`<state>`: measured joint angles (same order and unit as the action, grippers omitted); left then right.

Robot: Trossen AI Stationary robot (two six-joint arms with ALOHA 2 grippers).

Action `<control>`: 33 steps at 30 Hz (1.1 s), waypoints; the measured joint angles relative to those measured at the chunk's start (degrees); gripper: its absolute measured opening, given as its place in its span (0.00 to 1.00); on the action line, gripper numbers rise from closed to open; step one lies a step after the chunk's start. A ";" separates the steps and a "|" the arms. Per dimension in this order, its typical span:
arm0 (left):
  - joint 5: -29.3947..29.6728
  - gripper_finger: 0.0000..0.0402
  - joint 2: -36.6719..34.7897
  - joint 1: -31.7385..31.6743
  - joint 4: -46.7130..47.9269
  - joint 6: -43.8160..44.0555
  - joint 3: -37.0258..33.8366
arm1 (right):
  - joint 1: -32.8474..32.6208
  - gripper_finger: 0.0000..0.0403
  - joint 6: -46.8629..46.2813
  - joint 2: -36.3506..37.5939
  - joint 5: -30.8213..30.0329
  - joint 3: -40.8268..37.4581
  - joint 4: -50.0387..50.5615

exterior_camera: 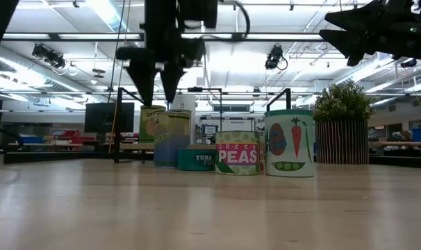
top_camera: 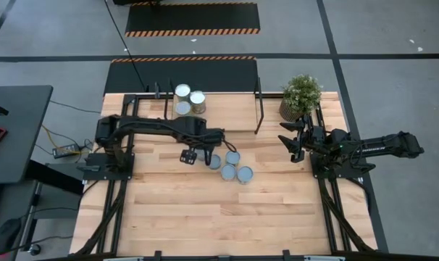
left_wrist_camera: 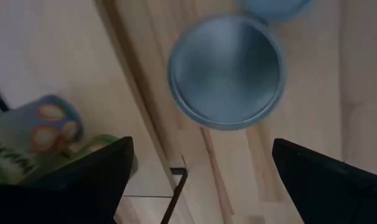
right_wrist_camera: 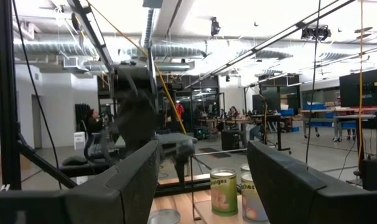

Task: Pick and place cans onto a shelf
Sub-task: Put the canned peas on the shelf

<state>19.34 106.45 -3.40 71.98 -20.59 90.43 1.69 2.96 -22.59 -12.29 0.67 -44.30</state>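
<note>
The left gripper [top_camera: 195,157] hangs over the middle of the bench [top_camera: 169,217], its jaws spread wide and empty, just above and beside a cluster of five loose cans [top_camera: 230,165]. In the left wrist view one round silver top [left_wrist_camera: 226,71] lies almost straight ahead of the fingers [left_wrist_camera: 83,180], so this nearest can looks like the one to be taken. Three more cans [top_camera: 188,100] already stand on the shelf [top_camera: 227,109] at the far edge of the bench. The right gripper [top_camera: 295,141] waits raised at the right side near the potted plant [top_camera: 301,94], its jaws partly open and holding nothing. The low view shows four of the loose cans upright: a taller one [exterior_camera: 171,137] under the left gripper [exterior_camera: 157,87], a squat tuna tin [exterior_camera: 196,158], a peas can [exterior_camera: 237,153] and a vegetable-label can [exterior_camera: 290,142]. These are likely stiff metal cylinders that will not give under a squeeze; whether full and heavy or empty and light cannot be told. Their smooth curved sides may slip or twist, so the hold should go across the body's middle, jaws set squarely on opposite sides, low enough to keep it from tipping. The cans stand close together, so a finger coming down between them could knock a neighbour.
</note>
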 joint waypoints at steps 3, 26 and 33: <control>0.40 0.97 1.91 -0.46 0.33 -2.71 -0.02 | 0.00 0.62 0.00 0.00 0.00 0.00 -0.01; -2.33 0.97 6.17 0.09 -5.78 -14.85 0.00 | 0.00 0.62 0.20 -0.02 0.02 0.00 -0.17; -5.15 0.97 6.17 0.03 -7.67 -13.67 0.00 | -0.02 0.62 0.17 -0.02 0.02 0.00 -0.17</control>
<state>14.19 112.62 -3.38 64.31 -34.26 90.43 1.67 3.14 -22.61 -12.27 0.67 -44.47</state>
